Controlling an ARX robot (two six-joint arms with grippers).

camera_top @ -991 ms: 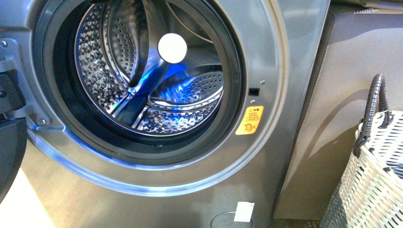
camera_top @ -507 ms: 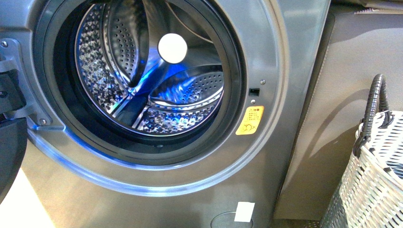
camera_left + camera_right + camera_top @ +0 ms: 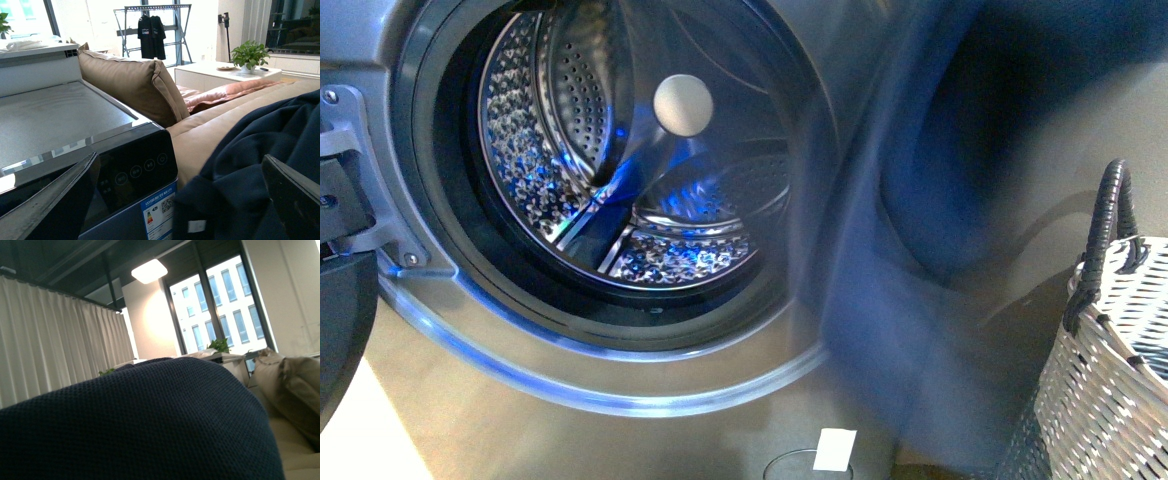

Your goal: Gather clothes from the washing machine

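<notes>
Front view: the clothes point(image 3: 920, 300) were a navy blur outside the washing machine point(image 3: 650, 385), near the basket point(image 3: 1110, 390). In the wrist view the left tool point(image 3: 179, 155) gaped wide, with clothes just beyond its fingers. Fabric hid the right tool; I could not tell its grip.

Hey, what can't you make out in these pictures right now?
Front view: the clothes are a motion-blurred navy streak, shape unreadable, veiling the right rim of the washing machine.
Right wrist view: the clothes fill the lower picture; the right gripper is hidden.
Front view: the basket is cut off by the edge.
Left wrist view: the label print is too small.
</notes>
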